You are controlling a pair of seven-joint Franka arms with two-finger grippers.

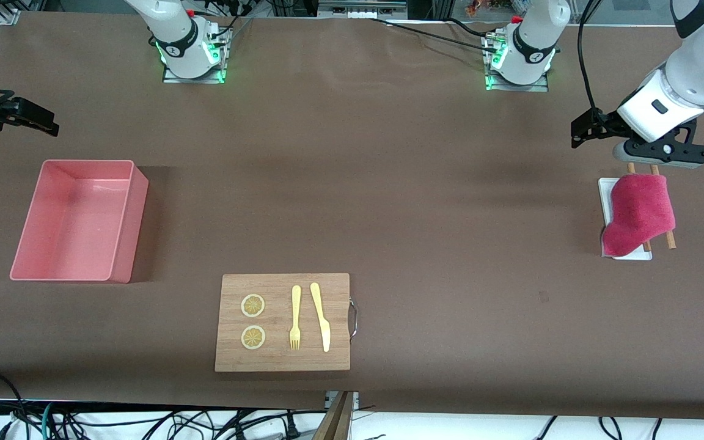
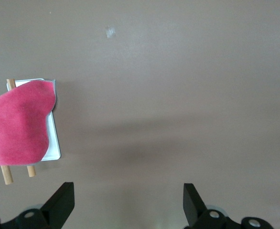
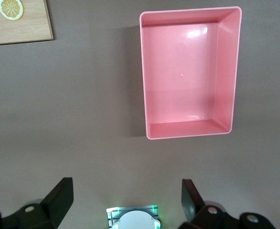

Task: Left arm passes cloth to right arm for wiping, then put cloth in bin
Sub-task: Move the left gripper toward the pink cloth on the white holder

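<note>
The crimson-pink cloth [image 1: 639, 211] [image 2: 16, 125] lies draped over two wooden sticks [image 1: 670, 239] on a small white tray [image 1: 605, 190] at the left arm's end of the table. My left gripper [image 1: 575, 134] [image 2: 129, 195] hangs open over bare table just beside the tray, apart from the cloth, with nothing between its fingers. The salmon-pink bin [image 1: 130, 232] [image 3: 233, 71] stands empty at the right arm's end. My right gripper [image 1: 51, 125] [image 3: 128, 191] is open and empty, up over the table beside the bin.
A wooden board [image 1: 282, 357] [image 3: 20, 33] with a metal handle lies near the front edge, nearer the front camera than the bin. On it are two lemon slices [image 1: 253, 305], a yellow fork [image 1: 295, 318] and a yellow knife [image 1: 321, 316].
</note>
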